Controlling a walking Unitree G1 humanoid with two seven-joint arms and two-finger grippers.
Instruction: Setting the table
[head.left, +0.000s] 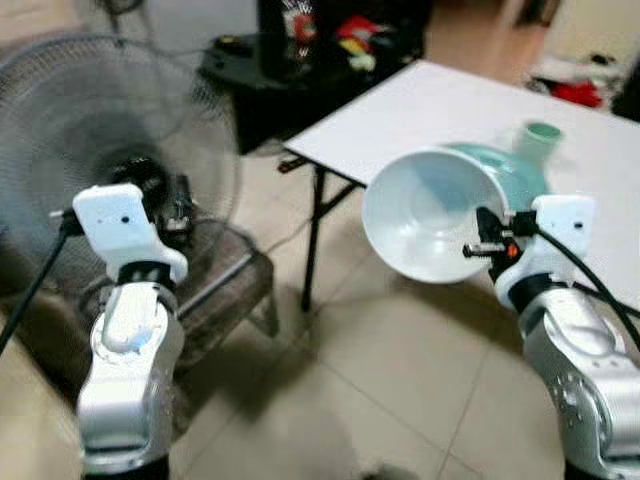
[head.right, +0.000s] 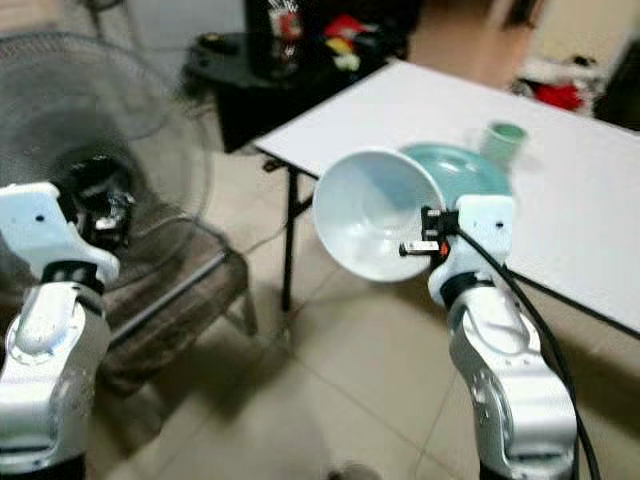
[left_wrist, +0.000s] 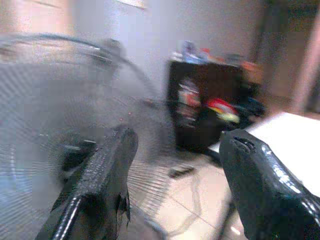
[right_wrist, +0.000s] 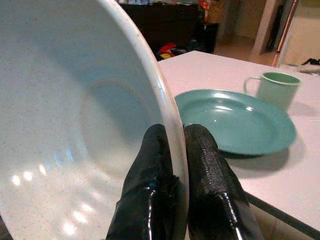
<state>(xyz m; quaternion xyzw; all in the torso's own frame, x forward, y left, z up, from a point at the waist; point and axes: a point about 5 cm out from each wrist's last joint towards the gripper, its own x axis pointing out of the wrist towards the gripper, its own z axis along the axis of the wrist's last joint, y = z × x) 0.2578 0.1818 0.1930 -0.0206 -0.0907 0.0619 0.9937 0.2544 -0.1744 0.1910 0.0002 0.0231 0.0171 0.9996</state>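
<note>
I have the right gripper (right_wrist: 172, 170) clamped on the rim of a white bowl (head.left: 430, 210), one black finger inside the wall and one outside, as the right wrist view shows plainly. The bowl is held tilted on edge, its hollow facing the head camera, at centre right of the left eye view, in the air just off the near edge of the white table (head.left: 450, 100).

On the table, behind the bowl, a teal plate (right_wrist: 235, 120) lies flat. A pale green mug (right_wrist: 274, 87) stands upright just beyond the plate, its handle turned toward the plate's far side. Plate and mug are close; I cannot tell whether they touch.

The left gripper (left_wrist: 175, 175) is released, its two black fingers well apart with nothing between them. It is raised at the left of the left eye view, in front of a large standing fan (head.left: 100, 130) with a wire guard.

A dark cabinet (head.left: 290, 70) at the upper centre carries red and yellow items; they are blurred and probably packaging. I can read no writing, label or brand on any object. The floor (head.left: 380, 380) is pale tile.
</note>
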